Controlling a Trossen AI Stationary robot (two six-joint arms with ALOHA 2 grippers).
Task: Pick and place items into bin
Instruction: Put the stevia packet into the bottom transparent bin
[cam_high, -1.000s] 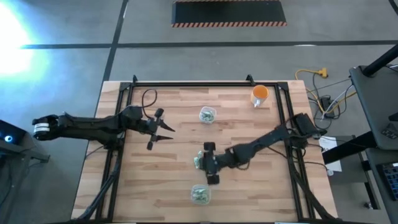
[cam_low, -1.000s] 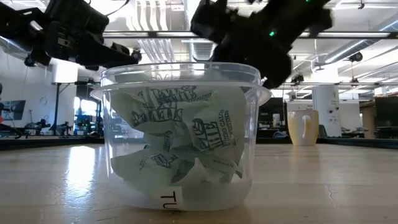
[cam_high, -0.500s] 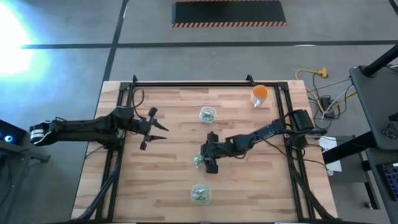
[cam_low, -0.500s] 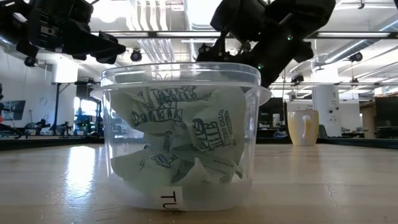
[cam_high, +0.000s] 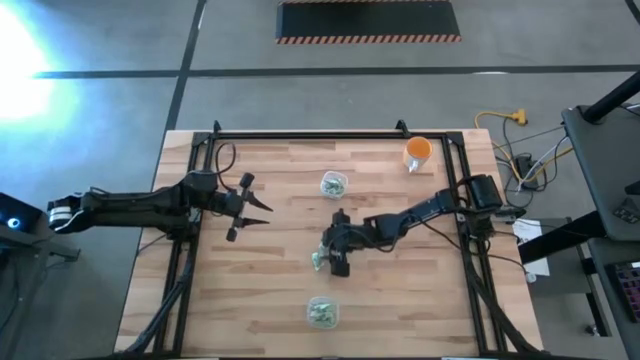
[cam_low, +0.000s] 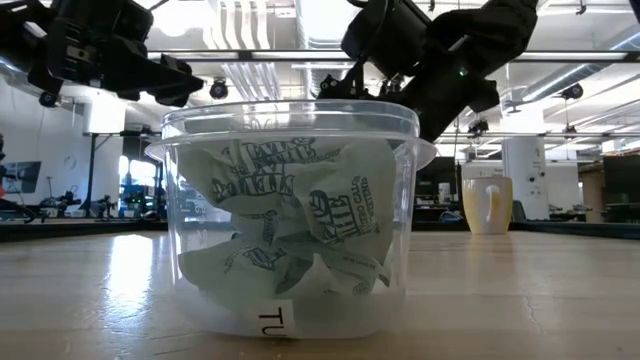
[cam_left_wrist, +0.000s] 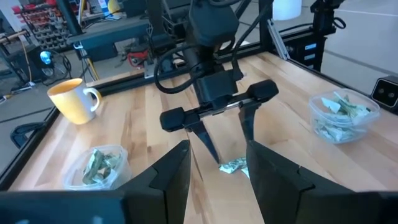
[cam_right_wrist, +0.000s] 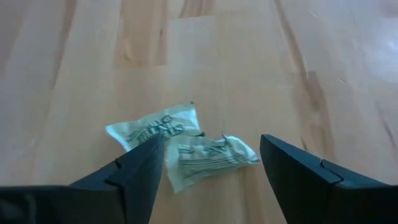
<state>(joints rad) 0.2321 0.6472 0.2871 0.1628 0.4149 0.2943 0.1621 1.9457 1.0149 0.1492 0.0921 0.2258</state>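
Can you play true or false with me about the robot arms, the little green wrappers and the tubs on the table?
1. The right pincer is open above two crinkly green-and-white wrapped pieces lying on the wooden table. True.
2. The orange mug lies tipped over in the middle of the table. False: it stands upright near the far right corner.
3. The clear plastic tub nearest the low camera holds crumpled green-and-white wrappers. True.
4. The left pincer is holding a wrapper. False: it is open and empty, over the left side of the table.
5. There is only one tub on the table. False: the high view shows two, with the loose pieces between them.
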